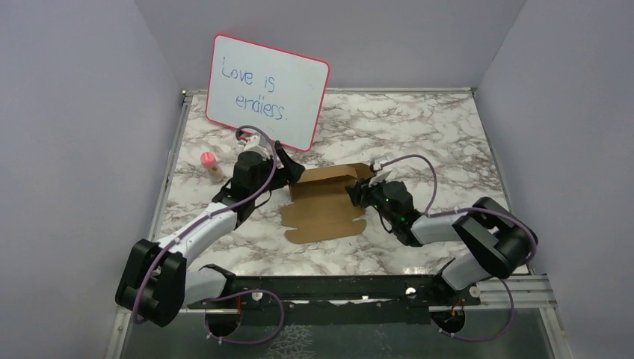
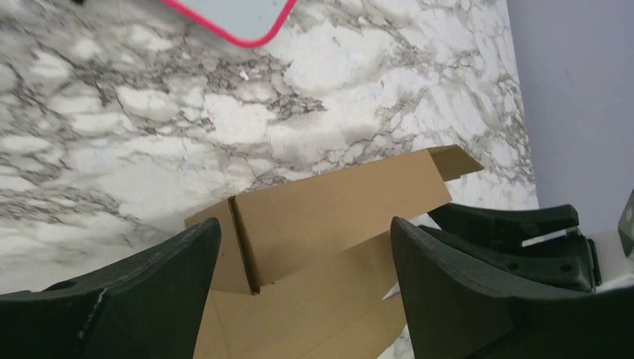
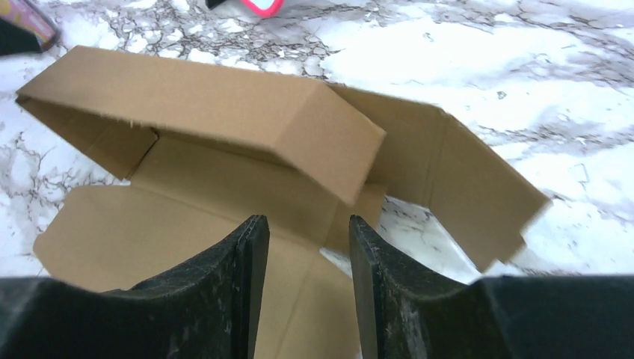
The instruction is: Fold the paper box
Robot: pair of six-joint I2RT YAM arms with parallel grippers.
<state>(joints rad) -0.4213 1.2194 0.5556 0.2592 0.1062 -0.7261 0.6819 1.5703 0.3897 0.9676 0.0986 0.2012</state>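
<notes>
The box (image 1: 324, 208) lies partly folded near the middle of the tabletop (image 1: 426, 134), its long side parallel to the far edge; its near panel lies flat on the marble, while the far panel is raised and leans over it; at the right end a flap angles outward, its edge on the marble. The left hand (image 2: 303, 228) is at the box's left end, fingers spread wide with the raised cardboard showing between them, nothing gripped. The right hand (image 3: 308, 224) is low over the right end, above the flat panel; its fingers stand slightly apart, with nothing pinched between them. A whiteboard (image 1: 265, 90) leans near the far left corner; a small pink-capped bottle (image 1: 210, 166) stands by the left edge, just beyond the left arm.
</notes>
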